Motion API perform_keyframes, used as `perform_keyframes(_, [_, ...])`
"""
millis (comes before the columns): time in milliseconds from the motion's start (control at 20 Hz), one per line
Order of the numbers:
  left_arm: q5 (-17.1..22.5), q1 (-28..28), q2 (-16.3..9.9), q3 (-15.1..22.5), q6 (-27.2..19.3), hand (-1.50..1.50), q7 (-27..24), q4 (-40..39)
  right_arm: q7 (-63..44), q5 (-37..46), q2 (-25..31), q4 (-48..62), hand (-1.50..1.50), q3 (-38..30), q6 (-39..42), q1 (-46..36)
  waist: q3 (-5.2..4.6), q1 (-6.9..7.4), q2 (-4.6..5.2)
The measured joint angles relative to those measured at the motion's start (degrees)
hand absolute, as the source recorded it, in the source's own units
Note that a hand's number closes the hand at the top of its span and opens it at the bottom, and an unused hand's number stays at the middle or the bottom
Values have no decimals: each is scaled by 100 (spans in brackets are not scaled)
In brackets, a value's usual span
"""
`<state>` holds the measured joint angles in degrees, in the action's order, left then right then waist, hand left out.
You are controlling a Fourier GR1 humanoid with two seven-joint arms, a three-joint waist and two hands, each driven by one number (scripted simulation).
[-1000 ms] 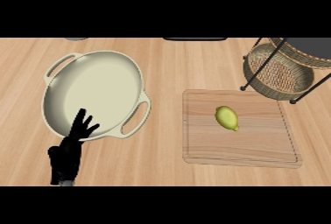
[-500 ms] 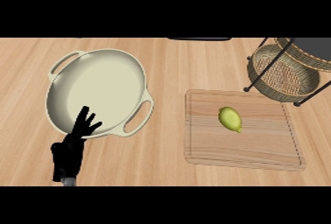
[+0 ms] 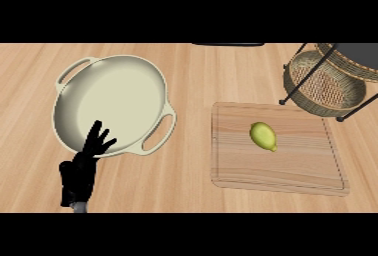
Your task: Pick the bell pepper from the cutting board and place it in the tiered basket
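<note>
A yellow-green bell pepper [image 3: 263,136] lies on the wooden cutting board [image 3: 280,172] at the right of the counter. The tiered basket [image 3: 325,87], woven with a black wire frame, stands at the upper right, just beyond the board's far corner. My left hand [image 3: 80,172] rests at the lower left, open with fingers up, its fingertips overlapping the near rim of a cream pan. It is far from the pepper. My right hand does not show.
A large cream pan [image 3: 111,102] with two loop handles sits on the counter's left half. A dark object [image 3: 229,44] peeks in at the top edge. Bare wooden counter lies between the pan and the board.
The whole scene has drifted slightly right and down in the view. The left hand stays open in about the same place; the pepper has not moved on the board.
</note>
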<state>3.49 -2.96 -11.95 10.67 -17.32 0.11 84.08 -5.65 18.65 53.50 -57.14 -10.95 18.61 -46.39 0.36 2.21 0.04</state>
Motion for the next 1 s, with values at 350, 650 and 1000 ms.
perform_keyframes(350, [-63,-24,44,-17,-4,0,18,38,141,654,-647,954,150,404,-628,-520,9,-5,5])
perform_keyframes(650, [-104,-49,84,-53,1,0,-96,-8,338,638,-1086,1840,-150,246,-865,-813,25,-20,3])
perform_keyframes(1000, [-136,-103,126,-63,5,0,-172,13,375,-64,-1468,2643,-150,-452,-736,-1152,20,-27,2])
